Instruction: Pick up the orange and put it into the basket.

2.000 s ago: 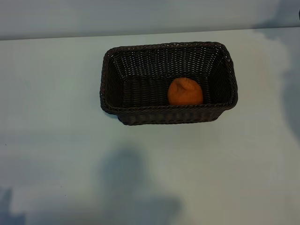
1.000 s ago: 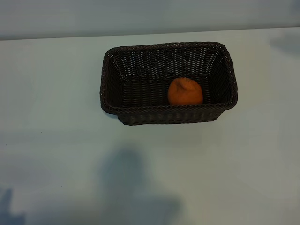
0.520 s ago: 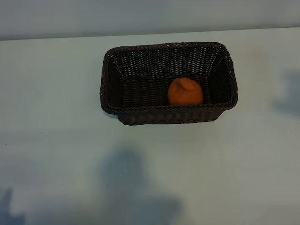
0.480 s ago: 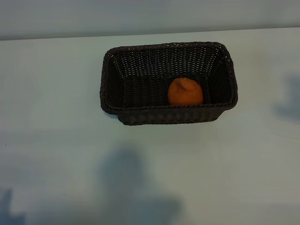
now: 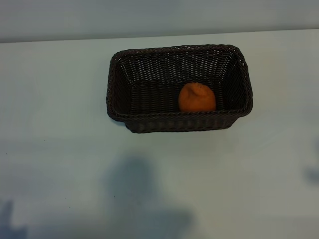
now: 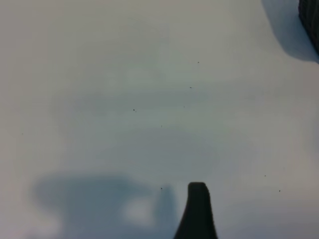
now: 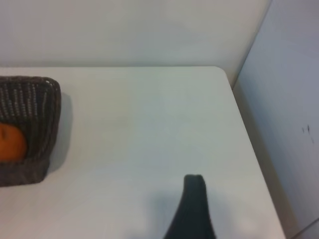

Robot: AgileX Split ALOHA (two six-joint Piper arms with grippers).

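The orange (image 5: 197,97) lies inside the dark-brown wicker basket (image 5: 115,94), right of centre against the near wall. Neither arm appears in the exterior view. Of my left gripper only one dark finger (image 6: 197,214) shows, hanging over bare table with a corner of the basket (image 6: 311,20) far off; nothing is between its jaws. One dark finger (image 7: 193,209) of my right gripper shows too, over bare table beside the basket (image 7: 37,99), where a slice of the orange (image 7: 10,142) peeks over the rim. Both grippers are open and hold nothing.
The white table (image 5: 60,164) spreads around the basket, with a wall behind it. In the right wrist view the table's rounded corner and side edge (image 7: 239,114) run along a pale panel. Soft arm shadows lie on the near part of the table.
The orange and basket have not moved. A faint shadow at the table's right side has slid toward the near edge, so the right arm has drawn away.
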